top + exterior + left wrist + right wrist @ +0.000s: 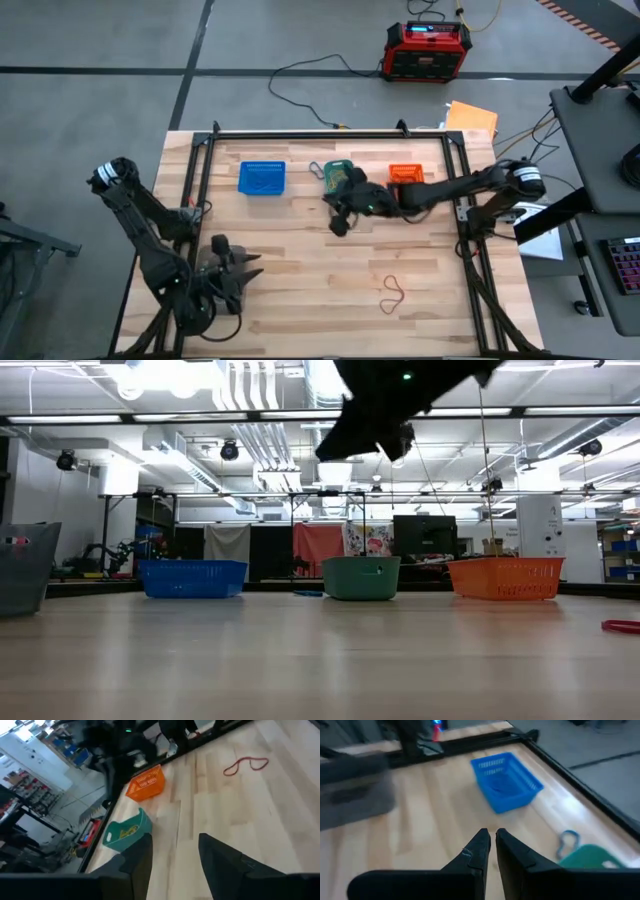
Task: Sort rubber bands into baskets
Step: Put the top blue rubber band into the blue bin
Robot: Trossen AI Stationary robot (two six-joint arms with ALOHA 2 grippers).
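I see the right gripper (340, 222) hovering above table centre, just in front of the teal basket (340, 173); fingers nearly together, nothing btwn them. Left gripper (245, 268) is raised at the near-left, fingers apart, empty. Red rubber band (392, 295) lies near-right. Blue band (567, 841) beside teal basket. Blue basket (262, 178) and orange basket (405, 175) flank it.

Three perforated baskets stand in a row along the table's far edge: blue basket (262, 177), teal basket (338, 172) beside it, orange basket (404, 174) last. A twisted red rubber band (392, 294) lies flat, well nearer than the orange basket. A blue-grey rubber band (567, 841) lies just beside the teal basket.
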